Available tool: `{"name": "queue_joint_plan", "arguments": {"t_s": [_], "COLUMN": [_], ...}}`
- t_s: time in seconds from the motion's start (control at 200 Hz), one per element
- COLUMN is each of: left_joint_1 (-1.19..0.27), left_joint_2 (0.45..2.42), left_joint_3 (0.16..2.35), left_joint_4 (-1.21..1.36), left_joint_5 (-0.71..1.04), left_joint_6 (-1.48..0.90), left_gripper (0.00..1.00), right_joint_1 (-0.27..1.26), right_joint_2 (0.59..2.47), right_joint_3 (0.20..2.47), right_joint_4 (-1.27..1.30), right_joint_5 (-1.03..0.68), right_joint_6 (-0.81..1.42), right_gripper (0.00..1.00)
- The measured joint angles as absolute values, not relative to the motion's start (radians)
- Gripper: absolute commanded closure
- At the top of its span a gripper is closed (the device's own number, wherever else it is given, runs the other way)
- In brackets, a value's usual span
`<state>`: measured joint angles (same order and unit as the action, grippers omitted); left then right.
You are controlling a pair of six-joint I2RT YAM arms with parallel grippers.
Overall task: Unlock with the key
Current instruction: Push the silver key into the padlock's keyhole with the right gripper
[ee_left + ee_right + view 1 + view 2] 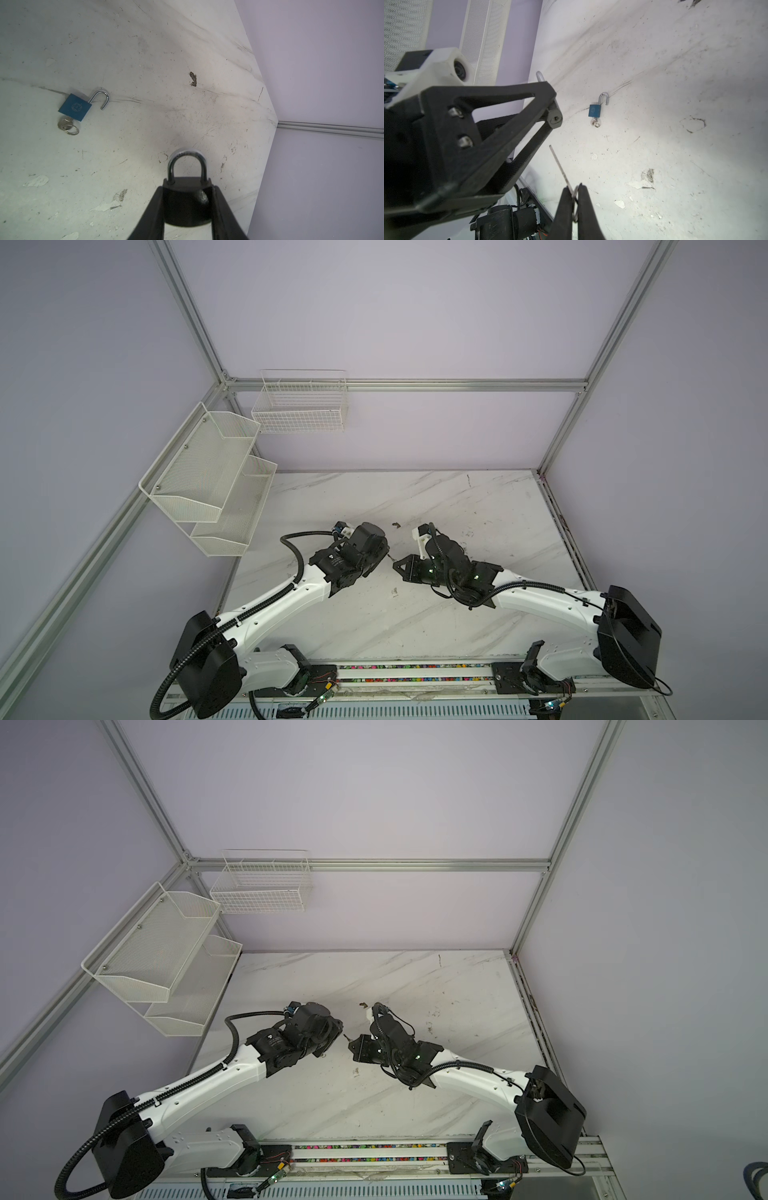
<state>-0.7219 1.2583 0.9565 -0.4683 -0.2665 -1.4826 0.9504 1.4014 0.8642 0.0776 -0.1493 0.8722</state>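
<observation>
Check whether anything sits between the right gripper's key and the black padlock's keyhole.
Nothing visible does. In the right wrist view, open air separates the key in the right gripper from the keyhole end of the black padlock; the fingers of the left gripper clamp only its sides. The blue padlock lies aside.

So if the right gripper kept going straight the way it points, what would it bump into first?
Most likely the black padlock held in the left gripper: the key in the right gripper aims roughly at its keyhole end, across a gap. Depth is unclear.
</observation>
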Motion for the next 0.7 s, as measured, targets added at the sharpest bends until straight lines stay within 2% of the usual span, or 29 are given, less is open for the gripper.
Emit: {"name": "queue_joint_plan", "arguments": {"t_s": [0.7], "left_joint_1": [-0.722], "left_joint_2": [1.27], "left_joint_3": [0.957], "left_joint_4": [-0.458], "left_joint_5": [-0.258], "left_joint_6": [-1.493], "left_gripper": [1.0], "right_joint_1": [0.954], "right_joint_2": [1.466], "right_joint_3": [0.877], "right_joint_4": [0.148], "right_joint_5": [-0.101], "right_joint_6": [0.886], "right_gripper": [1.0]}}
